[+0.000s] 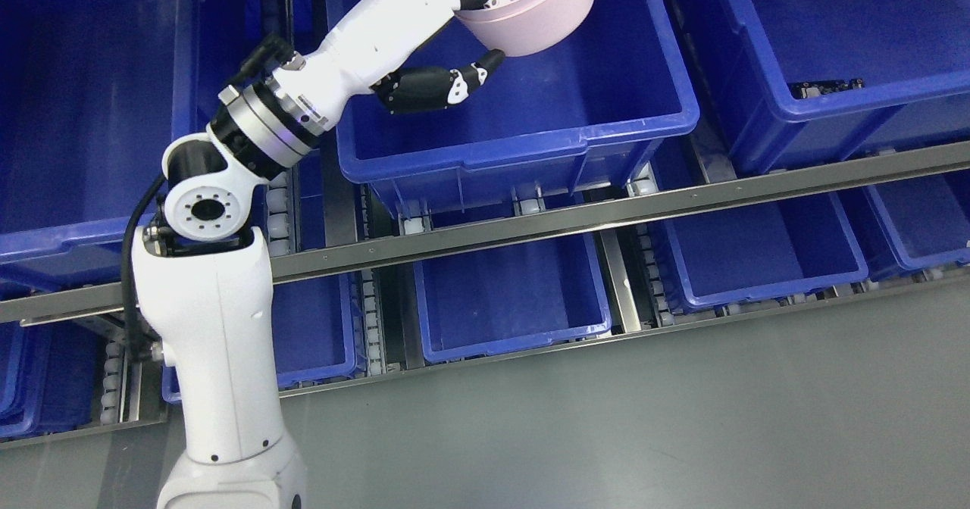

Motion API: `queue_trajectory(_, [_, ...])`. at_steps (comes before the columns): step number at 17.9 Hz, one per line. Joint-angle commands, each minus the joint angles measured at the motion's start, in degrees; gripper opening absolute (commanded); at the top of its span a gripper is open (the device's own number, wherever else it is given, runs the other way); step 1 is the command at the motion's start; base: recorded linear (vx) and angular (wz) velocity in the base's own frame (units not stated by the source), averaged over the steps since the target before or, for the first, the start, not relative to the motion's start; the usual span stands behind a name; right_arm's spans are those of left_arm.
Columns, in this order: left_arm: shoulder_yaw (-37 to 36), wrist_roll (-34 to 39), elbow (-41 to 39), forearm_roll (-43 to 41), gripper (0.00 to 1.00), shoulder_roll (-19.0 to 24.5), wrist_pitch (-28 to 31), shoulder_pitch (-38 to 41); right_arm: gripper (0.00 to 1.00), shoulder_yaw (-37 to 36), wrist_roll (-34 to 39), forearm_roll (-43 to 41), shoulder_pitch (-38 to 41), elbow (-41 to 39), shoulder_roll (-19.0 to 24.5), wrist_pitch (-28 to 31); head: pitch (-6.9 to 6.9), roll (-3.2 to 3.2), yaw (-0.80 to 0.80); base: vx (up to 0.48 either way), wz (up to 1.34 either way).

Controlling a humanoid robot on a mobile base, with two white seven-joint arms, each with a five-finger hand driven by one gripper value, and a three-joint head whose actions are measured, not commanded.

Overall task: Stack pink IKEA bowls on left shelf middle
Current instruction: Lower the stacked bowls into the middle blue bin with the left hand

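The left arm [220,342] rises from the near left over the shelf rail [530,225] and lower bins [511,304] – its hand [436,35] grips the pink bowl [534,9] by the rim, thumb underneath, above the far middle blue bin [530,130].

Glossy white shell along the arm [220,357], dotted with small dark screws. Round white elbow cap [203,210] below the hand, ringed with bolt holes. Black cable [130,266] looping beside it. Silver-and-black wrist collar [261,126]. White left hand [424,35] with black finger segments and pads.
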Motion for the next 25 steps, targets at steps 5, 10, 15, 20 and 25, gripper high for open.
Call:
queue_trajectory(5, [-6.9,-3.1,13.4,-11.5,0.05,3.9,5.3,-11.1,1.0,0.0,0.0,0.0,0.0,0.0,-1.0,0.0,0.0,0.0,0.0,-0.002,-0.01])
queue_trajectory(10, [-8.8,-3.1,19.0,-12.6,0.06,4.1,5.2,-11.9,1.0,0.0,0.1,0.0,0.0,0.0,-1.0,0.0,0.0,0.0,0.0,0.0,0.0])
queue_trajectory(15, [-8.8,-3.1,19.0,-12.9,0.08,4.3,5.2,-10.6,1.0,0.0,0.1,0.0,0.0,0.0,-1.0,0.0,0.0,0.0,0.0,0.0,0.0])
queue_trajectory(20, [-8.5,-2.5,19.0,-12.9,0.33,4.2,5.2,-10.5,1.0,0.0,0.1,0.0,0.0,0.0,-1.0,0.0,0.0,0.0,0.0,0.0,0.0])
queue_trajectory(25, [-3.8,4.2,18.1,-12.2,0.7,1.8,5.3,-10.9,1.0,0.0,0.1,0.0,0.0,0.0,-1.0,0.0,0.0,0.0,0.0,0.0,0.0])
